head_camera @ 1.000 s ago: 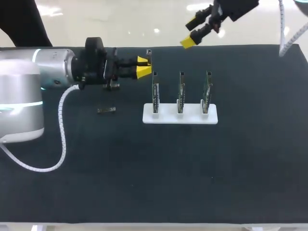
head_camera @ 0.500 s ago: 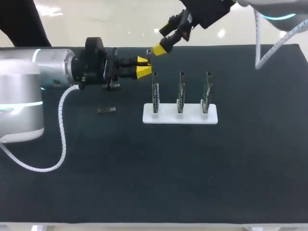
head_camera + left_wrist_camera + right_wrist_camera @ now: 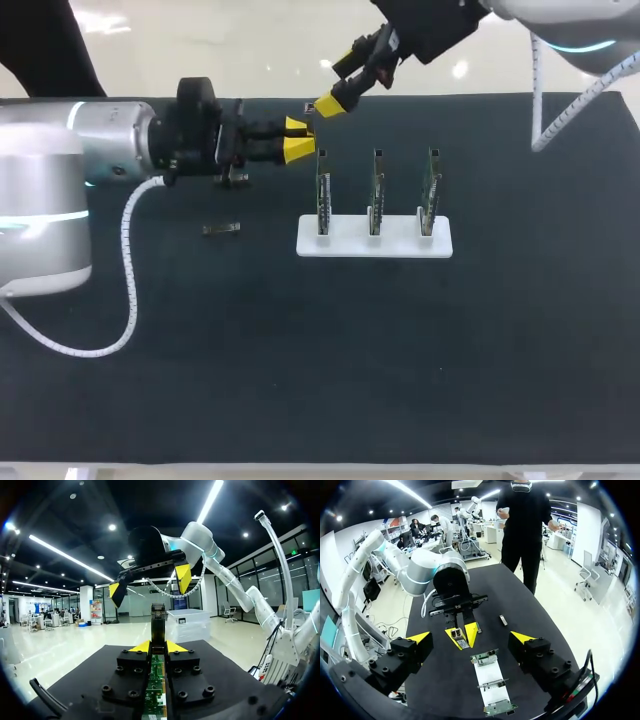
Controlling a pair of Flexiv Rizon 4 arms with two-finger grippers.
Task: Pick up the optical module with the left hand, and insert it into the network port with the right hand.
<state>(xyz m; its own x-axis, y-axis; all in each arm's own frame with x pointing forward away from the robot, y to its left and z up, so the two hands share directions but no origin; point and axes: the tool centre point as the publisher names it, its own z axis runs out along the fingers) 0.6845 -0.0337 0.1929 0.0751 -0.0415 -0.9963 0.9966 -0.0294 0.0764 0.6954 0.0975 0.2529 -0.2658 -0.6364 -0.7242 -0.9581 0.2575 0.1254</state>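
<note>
Holding the optical module [image 3: 158,622] upright in our left gripper [image 3: 158,647], pinched between both yellow tips, we are presenting its free end, apparently for a handover. Our right gripper [image 3: 149,585] is hovering spread wide just beyond it, gripping nothing. Network ports on the boards [image 3: 374,185] in the white stand [image 3: 373,241] are proving too small to make out, and a second module [image 3: 221,229] is lying well aside.

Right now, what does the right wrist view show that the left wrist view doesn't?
Only the right wrist view: the white stand with all three boards, a spare module lying on the table, and the left arm. Only the left wrist view: the right arm behind its gripper. Both: the left gripper shut on the optical module, and the right gripper open near it.
</note>
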